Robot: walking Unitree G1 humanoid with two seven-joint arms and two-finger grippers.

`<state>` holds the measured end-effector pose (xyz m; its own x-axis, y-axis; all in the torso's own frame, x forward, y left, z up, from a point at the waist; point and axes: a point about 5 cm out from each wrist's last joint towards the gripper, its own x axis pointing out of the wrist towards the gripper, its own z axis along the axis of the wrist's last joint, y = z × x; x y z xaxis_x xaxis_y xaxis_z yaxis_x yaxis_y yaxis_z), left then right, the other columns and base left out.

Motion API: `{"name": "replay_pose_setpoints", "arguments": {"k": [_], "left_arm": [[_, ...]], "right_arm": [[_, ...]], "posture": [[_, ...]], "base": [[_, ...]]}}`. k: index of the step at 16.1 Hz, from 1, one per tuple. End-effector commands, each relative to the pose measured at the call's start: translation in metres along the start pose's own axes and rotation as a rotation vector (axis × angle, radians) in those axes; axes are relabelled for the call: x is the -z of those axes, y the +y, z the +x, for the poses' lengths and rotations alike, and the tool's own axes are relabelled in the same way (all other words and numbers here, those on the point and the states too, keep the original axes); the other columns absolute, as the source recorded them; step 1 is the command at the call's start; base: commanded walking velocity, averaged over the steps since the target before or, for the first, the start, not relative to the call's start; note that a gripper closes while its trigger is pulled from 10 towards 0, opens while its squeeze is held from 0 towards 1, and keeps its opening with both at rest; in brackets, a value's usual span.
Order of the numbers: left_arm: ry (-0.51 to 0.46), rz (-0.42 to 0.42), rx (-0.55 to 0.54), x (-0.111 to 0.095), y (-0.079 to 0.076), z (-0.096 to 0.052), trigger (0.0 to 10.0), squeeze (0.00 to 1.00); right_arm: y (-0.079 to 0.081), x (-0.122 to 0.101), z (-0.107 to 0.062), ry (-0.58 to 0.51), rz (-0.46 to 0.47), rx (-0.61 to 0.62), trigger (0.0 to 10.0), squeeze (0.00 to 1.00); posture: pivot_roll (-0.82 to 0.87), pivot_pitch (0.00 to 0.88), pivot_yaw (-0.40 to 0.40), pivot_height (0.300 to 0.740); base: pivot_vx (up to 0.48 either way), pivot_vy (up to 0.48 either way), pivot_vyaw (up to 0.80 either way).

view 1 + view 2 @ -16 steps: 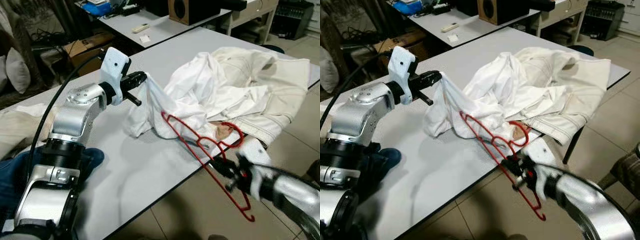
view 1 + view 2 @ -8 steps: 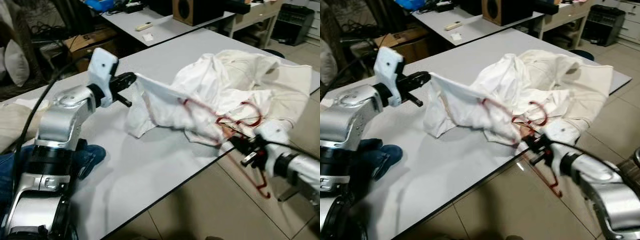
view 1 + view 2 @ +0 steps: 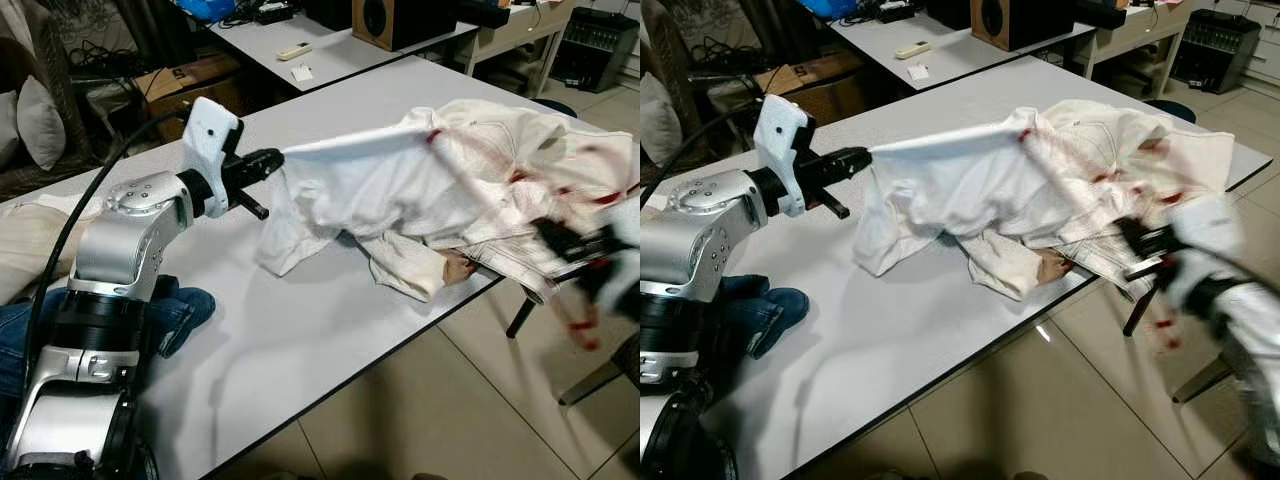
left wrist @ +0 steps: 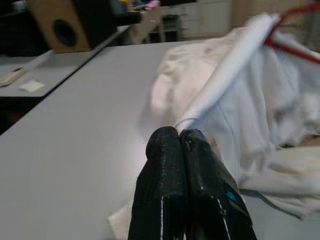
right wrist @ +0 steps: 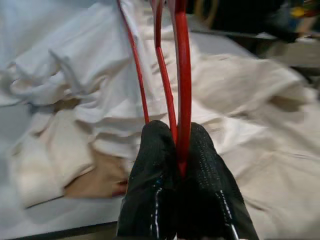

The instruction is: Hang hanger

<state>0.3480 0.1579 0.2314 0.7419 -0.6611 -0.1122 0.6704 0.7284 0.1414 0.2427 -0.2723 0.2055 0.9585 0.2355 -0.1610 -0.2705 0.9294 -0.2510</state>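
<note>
**Both grippers clamped — garment edge on the left, red hanger on the right**

The left gripper (image 3: pixel 268 160) is raised above the grey table (image 3: pixel 300 320), its two black fingers (image 4: pixel 170 165) pressed together on a corner of the white garment (image 3: pixel 400 200). From that pinch the cloth runs out in a taut, rolled band toward the far side of the pile, while the rest sags down onto the tabletop in loose folds.

The right gripper (image 5: pixel 175 150) sits off the table's right edge, blurred in the head views. Its fingers are closed on the red hanger (image 5: pixel 180 75) — the wrist view shows the red wire squeezed between the two pads, with thinner strands of the same hanger rising beside it across the white cloth. In the head views the hanger appears only as red smears over the right half of the garment (image 3: pixel 1090 175), with its far end near the top of the stretched band; how far it sits inside the cloth cannot be told.

A cream jacket-like layer with stitched seams (image 3: pixel 540 150) lies under and beyond the white cloth, part of it hanging over the table edge. A blue cloth (image 3: pixel 180 310) rests beside the left arm. A second table (image 3: pixel 330 50) stands behind, carrying a remote control (image 3: pixel 293 51) and a wooden speaker (image 3: pixel 400 20).
</note>
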Motion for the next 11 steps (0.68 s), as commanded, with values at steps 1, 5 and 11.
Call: {"name": "replay_pose_setpoints", "arguments": {"k": [1,5,11], "left_arm": [[0.035,0.009,0.03,0.005,-0.002,-0.005,0.0,0.0],[0.103,-0.037,0.074,0.023,-0.011,0.001,0.0,0.0],[-0.07,-0.284,0.507,-0.01,-0.041,-0.027,0.0,0.0]], "right_arm": [[-0.005,-0.005,-0.008,-0.021,0.002,0.028,10.0,0.0],[-0.013,0.009,-0.02,0.011,0.015,0.09,10.0,0.0],[-0.021,-0.022,-0.048,-0.168,0.159,-0.033,10.0,0.0]], "posture": [[-0.24,0.0,0.134,0.74],[-0.25,0.0,0.145,0.74],[-0.24,0.0,0.147,0.74]], "base": [[0.0,0.0,0.0],[0.0,0.0,0.0],[0.0,0.0,0.0]]}}
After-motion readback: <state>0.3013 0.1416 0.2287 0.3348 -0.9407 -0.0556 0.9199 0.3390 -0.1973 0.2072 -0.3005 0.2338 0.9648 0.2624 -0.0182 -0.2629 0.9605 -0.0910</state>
